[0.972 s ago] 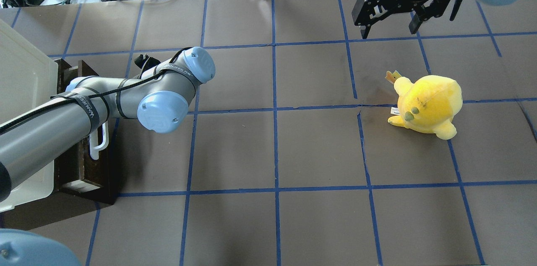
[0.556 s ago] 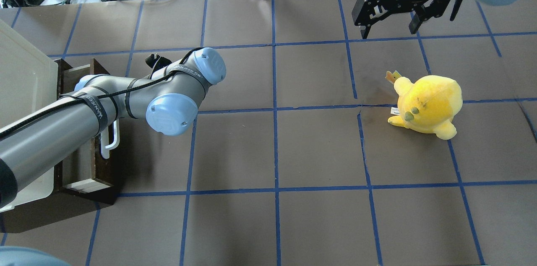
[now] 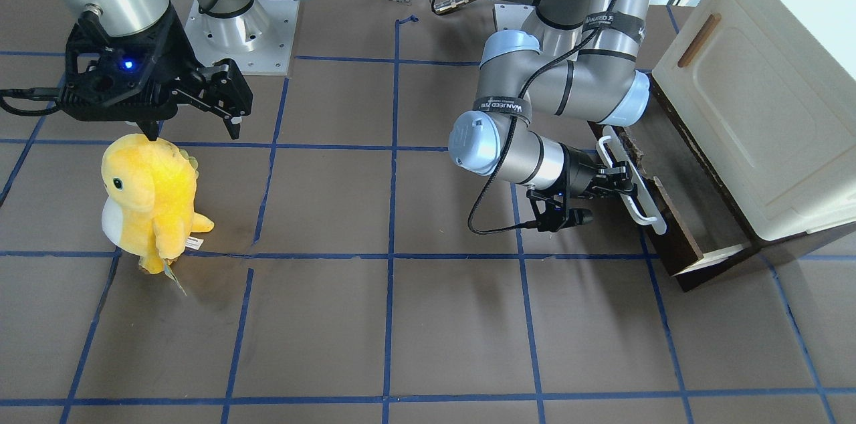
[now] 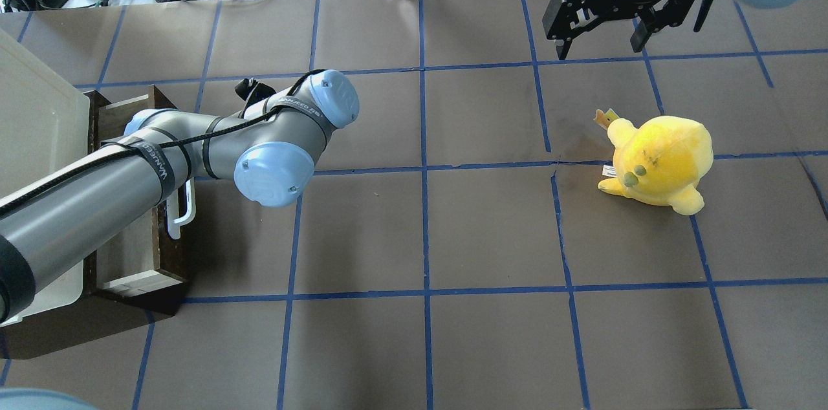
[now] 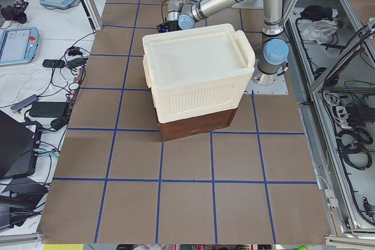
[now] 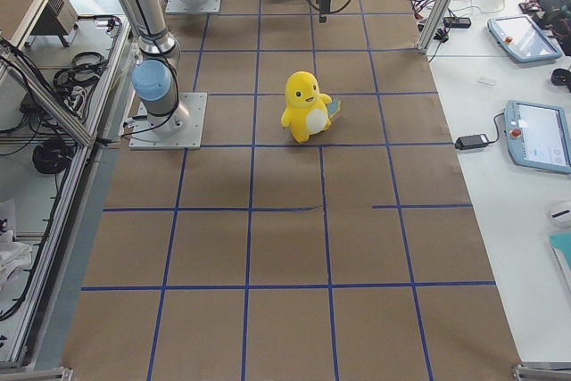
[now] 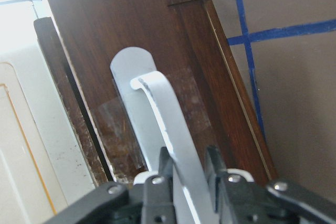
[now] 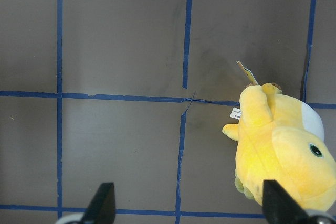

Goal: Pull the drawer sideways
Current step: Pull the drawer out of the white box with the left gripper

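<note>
Drawer (image 3: pixel 682 210): one; wide and shallow, with a dark brown wooden front, pale cream sides and a greyish floor.
Handle (image 3: pixel 632 186): one; a long white bar across the drawer's front.
Drawer's place: at the left end of the table (image 3: pixel 401 317), under the cream cabinet (image 3: pixel 756 110), standing partly out toward the table's middle.
My left gripper (image 3: pixel 618 184): one; its two fingers are closed on the white bar, one on each side, as my wrist view shows.
My right gripper (image 4: pixel 599 51): one; jaws spread wide with nothing in them, hanging above the table on my right, just beyond the toy.
Plush toy (image 4: pixel 660 161): one; yellow, upright, well apart from the drawer.
Cabinet: one; panelled door with one small brown handle (image 3: pixel 699 41).
</note>
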Action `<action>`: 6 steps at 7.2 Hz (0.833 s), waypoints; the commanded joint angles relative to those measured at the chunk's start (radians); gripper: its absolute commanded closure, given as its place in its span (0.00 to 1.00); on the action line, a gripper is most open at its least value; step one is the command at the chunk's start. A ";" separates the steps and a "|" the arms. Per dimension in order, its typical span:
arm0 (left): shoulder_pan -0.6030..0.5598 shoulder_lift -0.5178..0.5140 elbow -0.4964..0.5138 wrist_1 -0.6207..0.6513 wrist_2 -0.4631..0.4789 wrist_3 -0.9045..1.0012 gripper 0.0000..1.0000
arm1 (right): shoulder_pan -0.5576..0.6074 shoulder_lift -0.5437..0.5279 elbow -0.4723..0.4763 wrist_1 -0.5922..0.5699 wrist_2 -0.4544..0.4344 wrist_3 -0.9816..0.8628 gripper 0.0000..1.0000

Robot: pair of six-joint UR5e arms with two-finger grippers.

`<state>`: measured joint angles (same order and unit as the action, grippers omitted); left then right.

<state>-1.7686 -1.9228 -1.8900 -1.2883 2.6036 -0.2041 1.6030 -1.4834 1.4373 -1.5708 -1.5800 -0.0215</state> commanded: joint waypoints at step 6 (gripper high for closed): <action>-0.022 0.004 0.006 -0.008 -0.031 0.002 0.46 | 0.000 0.000 0.000 0.000 0.000 0.000 0.00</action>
<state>-1.7897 -1.9188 -1.8834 -1.2956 2.5759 -0.2040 1.6030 -1.4834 1.4373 -1.5708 -1.5800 -0.0215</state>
